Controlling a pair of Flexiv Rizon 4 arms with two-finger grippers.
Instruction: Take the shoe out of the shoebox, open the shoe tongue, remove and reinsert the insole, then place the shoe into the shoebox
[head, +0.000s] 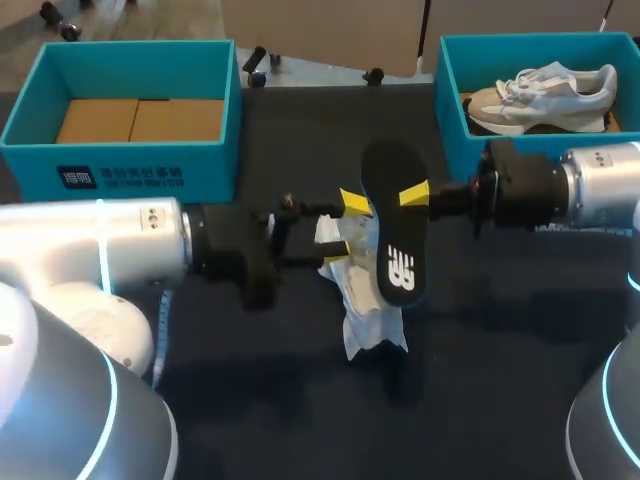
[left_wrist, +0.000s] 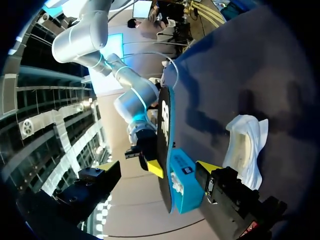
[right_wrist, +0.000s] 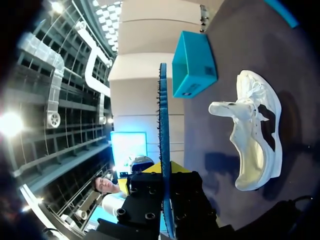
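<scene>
Head view: left shoebox (head: 130, 165) just has brown cardboard (head: 135, 120), right shoebox (head: 450, 90) has a grey-white shoe (head: 540, 95). Right hand (head: 408, 195) is clamped on the black insole (head: 395, 240), held over the white shoe (head: 365, 310) lying on the bench (head: 500, 380).

Left wrist view: left hand (left_wrist: 182, 167) is spread wide.

Right wrist view: the insole sits edge-on between the fingers.

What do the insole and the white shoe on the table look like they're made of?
The insole is probably foam with a matte black fabric face: no shine, a printed white logo, and it stands straight on edge in the right pincer, so it seems fairly stiff. The shoe has a white upper that looks like soft textile or synthetic, matte, with laces; the exact weave is too small to tell.
</scene>
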